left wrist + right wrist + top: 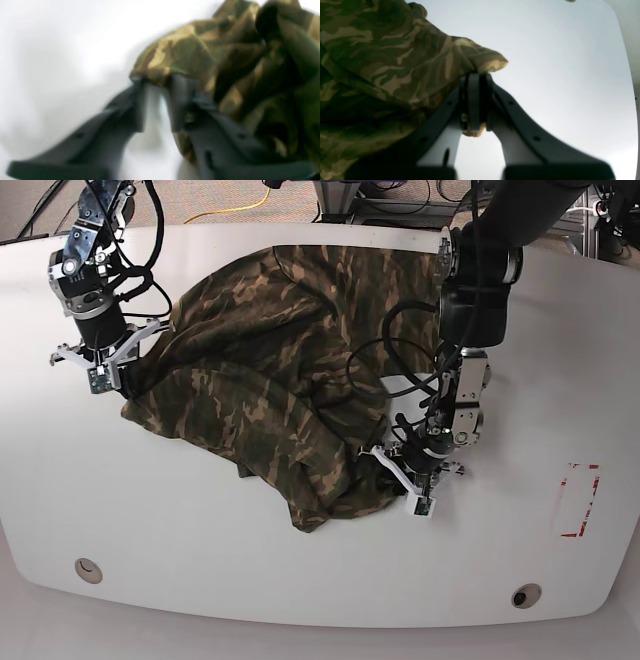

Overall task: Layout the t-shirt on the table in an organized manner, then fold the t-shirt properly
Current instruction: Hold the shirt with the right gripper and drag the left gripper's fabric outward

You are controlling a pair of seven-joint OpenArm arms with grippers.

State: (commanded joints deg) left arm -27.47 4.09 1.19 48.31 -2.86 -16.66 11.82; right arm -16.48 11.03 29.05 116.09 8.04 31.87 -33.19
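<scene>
Camouflage t-shirt (270, 390) edges pinched by both lowered claws, left (155, 86) and right (476, 75).

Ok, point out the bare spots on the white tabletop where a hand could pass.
Bare table along the front edge, between the two grommet holes; also the stretch toward the red tape rectangle. Crowded: the middle, under the crumpled camouflage t-shirt, with the left gripper and the right gripper at its edges.

soft matt camouflage cloth t-shirt (262, 370), creased and rumpled; smooth white tabletop (250, 570) with a faint sheen; dark matt plastic gripper fingers (473, 100).
</scene>
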